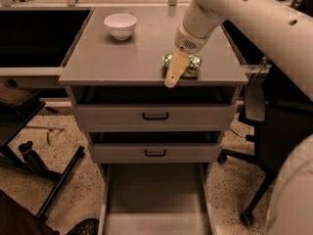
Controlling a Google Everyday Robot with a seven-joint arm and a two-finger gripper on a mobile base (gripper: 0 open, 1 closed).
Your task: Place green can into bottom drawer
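Note:
The green can (190, 65) lies on the cabinet top near its front right edge, shiny and wrinkled. My gripper (173, 75) hangs from the white arm just in front of the can and covers its left part, with the pale fingers pointing down toward the front edge. The bottom drawer (155, 199) is pulled out at the foot of the cabinet, a flat grey tray with low side walls and nothing in it.
A white bowl (120, 25) stands at the back left of the cabinet top (122, 58). Two shallower drawers with black handles (155, 116) sit above the bottom one. A black office chair (274, 131) stands to the right. A dark stand (29, 155) is on the left floor.

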